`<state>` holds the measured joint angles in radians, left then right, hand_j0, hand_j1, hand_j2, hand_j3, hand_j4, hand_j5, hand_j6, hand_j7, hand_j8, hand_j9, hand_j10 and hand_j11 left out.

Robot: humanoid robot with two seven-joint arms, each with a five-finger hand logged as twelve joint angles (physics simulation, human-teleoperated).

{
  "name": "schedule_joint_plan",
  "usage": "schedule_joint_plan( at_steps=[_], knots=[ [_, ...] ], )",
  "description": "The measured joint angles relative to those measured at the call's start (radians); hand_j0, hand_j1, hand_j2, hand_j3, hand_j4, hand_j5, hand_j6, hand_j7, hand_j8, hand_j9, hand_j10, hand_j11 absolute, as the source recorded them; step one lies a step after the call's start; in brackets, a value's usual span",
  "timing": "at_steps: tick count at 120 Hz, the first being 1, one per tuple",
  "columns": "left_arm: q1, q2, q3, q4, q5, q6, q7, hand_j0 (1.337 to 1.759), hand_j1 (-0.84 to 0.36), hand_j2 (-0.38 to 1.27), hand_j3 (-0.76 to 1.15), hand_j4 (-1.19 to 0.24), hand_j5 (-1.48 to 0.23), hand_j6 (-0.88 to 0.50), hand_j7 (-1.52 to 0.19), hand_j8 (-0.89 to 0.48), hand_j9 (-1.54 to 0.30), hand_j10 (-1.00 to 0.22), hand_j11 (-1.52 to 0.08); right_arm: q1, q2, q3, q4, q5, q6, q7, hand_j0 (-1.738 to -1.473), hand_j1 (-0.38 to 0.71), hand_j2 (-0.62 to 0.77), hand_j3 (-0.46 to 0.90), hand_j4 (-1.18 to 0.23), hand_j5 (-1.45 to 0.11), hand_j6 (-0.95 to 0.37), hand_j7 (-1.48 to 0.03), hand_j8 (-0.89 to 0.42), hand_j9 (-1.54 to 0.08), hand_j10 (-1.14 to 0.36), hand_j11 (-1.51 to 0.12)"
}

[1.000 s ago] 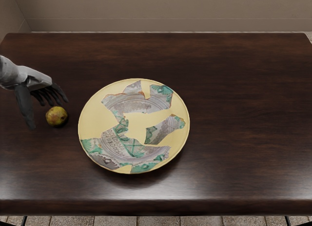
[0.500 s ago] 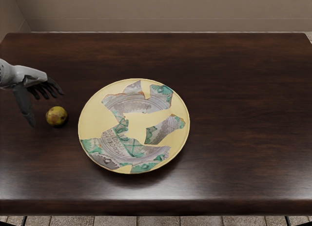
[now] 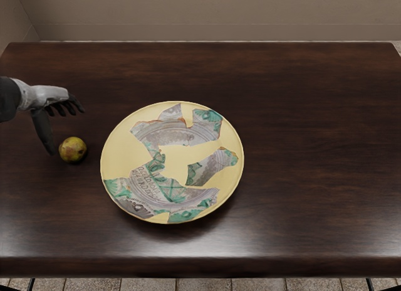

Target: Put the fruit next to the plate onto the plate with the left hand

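Left hand [image 3: 51, 108]: fingers spread, empty. Fruit [image 3: 72, 149]: just beside thumb, apparently untouched. Plate [image 3: 116, 154]: beyond fruit. Risk: a glancing thumb could roll fruit away.

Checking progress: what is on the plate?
Nothing but its pattern; the plate is fully in view. The fruit lies on the table beside it, near the open left hand.

Left robot hand [image 3: 51, 109] spread above fruit [image 3: 72, 149], plate [image 3: 116, 148] beside
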<state>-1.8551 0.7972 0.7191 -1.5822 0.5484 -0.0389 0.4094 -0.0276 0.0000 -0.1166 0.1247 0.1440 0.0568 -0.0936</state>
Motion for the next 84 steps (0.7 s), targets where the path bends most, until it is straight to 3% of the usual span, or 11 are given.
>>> schedule_joint_plan(
  at_steps=[50,84],
  knots=[
    [0.069,-0.089,0.059,0.003,0.034,0.133,0.001,1.658,0.05,0.05,0.0,-0.25,-0.33,-0.25,-0.33,-0.25,-0.33,-0.25,-0.33,0.0,0.0,0.0,0.0,0.0,0.0,0.0,-1.658,-0.31,-0.01,0.0,-0.03,-0.05,-0.04,-0.05,-0.04,-0.05,-0.03,-0.05],
    [0.115,-0.144,0.078,0.042,0.036,0.213,0.002,1.658,0.05,0.05,0.0,-0.25,-0.33,-0.25,-0.33,-0.25,-0.33,-0.25,-0.33,0.0,0.0,0.0,0.0,0.0,0.0,0.0,-1.658,-0.31,-0.01,0.0,-0.03,-0.05,-0.04,-0.05,-0.03,-0.05,-0.03,-0.05]
  ],
)
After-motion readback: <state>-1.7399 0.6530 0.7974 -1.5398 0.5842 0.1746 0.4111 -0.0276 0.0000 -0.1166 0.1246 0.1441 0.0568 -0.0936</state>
